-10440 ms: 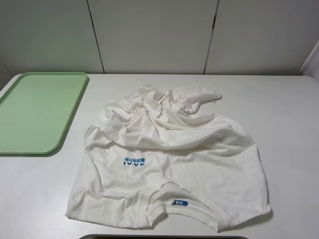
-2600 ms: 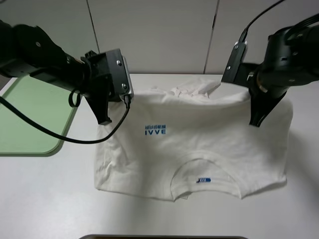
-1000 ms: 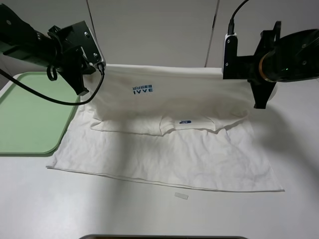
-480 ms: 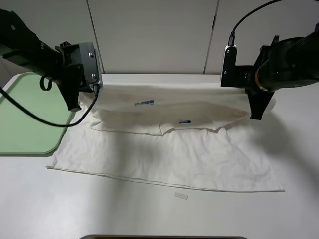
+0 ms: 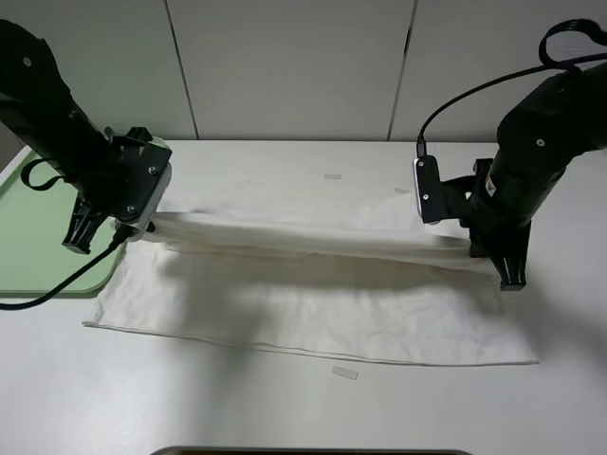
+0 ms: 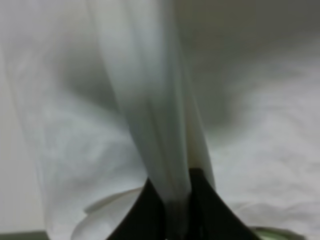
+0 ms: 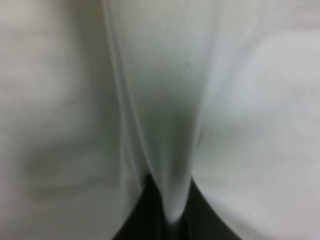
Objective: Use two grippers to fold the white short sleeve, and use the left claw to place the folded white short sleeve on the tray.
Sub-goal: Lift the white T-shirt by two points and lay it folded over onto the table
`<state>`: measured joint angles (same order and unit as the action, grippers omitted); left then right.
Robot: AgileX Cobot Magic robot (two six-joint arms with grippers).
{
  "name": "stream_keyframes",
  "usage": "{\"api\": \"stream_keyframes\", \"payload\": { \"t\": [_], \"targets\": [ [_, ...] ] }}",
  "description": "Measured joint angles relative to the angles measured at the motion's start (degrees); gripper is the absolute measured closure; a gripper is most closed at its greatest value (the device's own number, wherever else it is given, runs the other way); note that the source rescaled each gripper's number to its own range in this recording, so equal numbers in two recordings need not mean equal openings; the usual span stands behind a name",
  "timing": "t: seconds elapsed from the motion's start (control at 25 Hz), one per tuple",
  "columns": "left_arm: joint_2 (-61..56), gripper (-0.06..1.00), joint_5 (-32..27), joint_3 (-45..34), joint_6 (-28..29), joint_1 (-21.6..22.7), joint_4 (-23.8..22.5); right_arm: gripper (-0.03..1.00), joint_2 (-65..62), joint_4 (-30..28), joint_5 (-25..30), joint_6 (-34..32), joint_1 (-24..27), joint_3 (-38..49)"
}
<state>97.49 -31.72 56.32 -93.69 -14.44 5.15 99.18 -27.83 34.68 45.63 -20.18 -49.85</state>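
Note:
The white short sleeve [image 5: 313, 313] lies spread across the table, and its far part is drawn up into a taut band [image 5: 303, 237] between the two claws. My left gripper [image 5: 144, 226] is shut on the band's left end, low over the table beside the tray [image 5: 33, 270]. At the band's right end my right gripper [image 5: 474, 248] is shut on the cloth. The left wrist view shows white fabric pinched between black fingers [image 6: 200, 210], and so does the right wrist view [image 7: 145, 220]. The collar and logo are hidden in the fold.
The pale green tray sits at the table's left edge, partly behind the left arm. Small white tape strips lie near the front [image 5: 346, 373] and at the back [image 5: 332, 176]. A dark edge [image 5: 313, 452] shows at the table's front.
Both grippers have come down and toward the front with the held edge. The raised shirt part has flattened into a low band, and the logo and collar are no longer seen.

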Motion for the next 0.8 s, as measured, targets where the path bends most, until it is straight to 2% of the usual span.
{"api": "stream_keyframes", "payload": {
  "t": [0.12, 0.2, 0.52, 0.8],
  "targets": [
    [0.0, 0.9, -2.7, 0.0, 0.0, 0.0, 0.1, 0.97, 0.0, 7.0, 4.3, 6.3, 0.0, -0.1],
    [0.0, 0.9, -4.8, 0.0, -0.2, 0.0, 0.3, 0.97, -0.2, 8.8, 6.2, 7.7, 0.0, -0.1],
    [0.0, 0.9, -9.1, 0.1, -0.2, -0.9, 0.2, 0.97, -6.0, 10.0, 8.0, 8.7, 0.0, -0.2],
    [0.0, 0.9, -10.4, 0.1, -0.2, -2.6, -1.3, 0.97, -6.7, 15.3, 9.9, 10.2, -0.3, -0.2]
  ]
}}
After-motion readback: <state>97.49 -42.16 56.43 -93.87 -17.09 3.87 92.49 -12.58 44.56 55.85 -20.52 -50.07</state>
